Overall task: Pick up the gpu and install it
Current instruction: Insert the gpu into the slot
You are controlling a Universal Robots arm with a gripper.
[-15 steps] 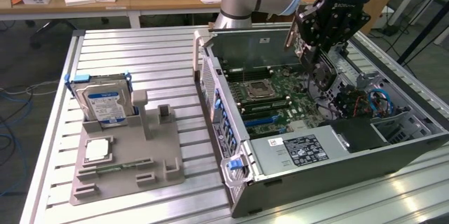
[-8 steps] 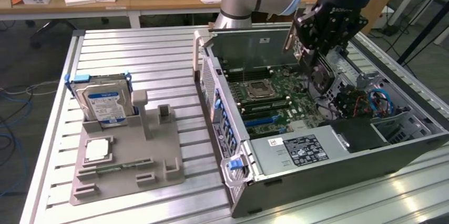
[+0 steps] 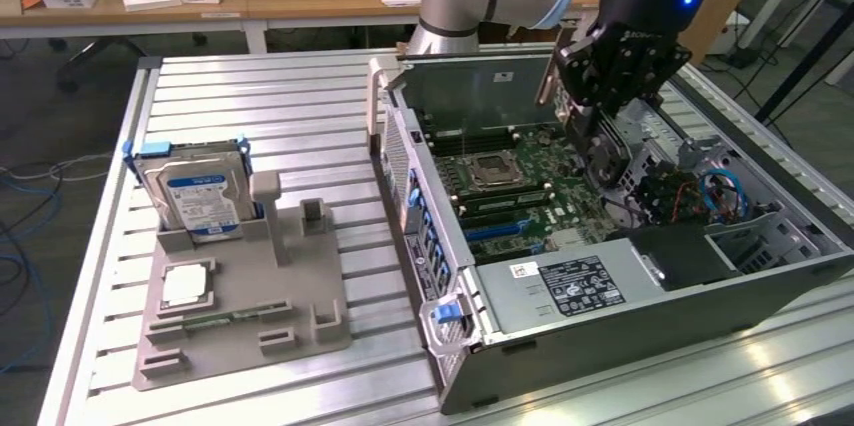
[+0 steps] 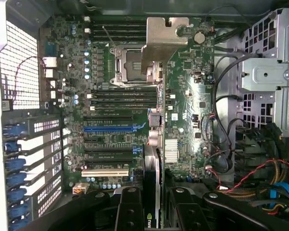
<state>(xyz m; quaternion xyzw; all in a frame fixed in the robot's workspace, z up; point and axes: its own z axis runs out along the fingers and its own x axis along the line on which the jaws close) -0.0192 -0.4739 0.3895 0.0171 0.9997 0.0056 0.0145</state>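
In the exterior view, the gripper [image 3: 603, 96] hangs over the open case [image 3: 667, 286], jaws clamped on the gpu [image 3: 601, 151]. The card hangs edge-down above the motherboard [image 3: 527, 186], not seated in any slot. On the exterior view's left, a hard drive [image 3: 200, 196] stands in a grey holder [image 3: 240, 331] on the table [image 3: 267, 96]. In the wrist view, the fingers [image 4: 130, 211] grip the gpu [image 4: 153, 168] from both sides. Its metal bracket [image 4: 166, 41] is at the card's far end, near the CPU socket.
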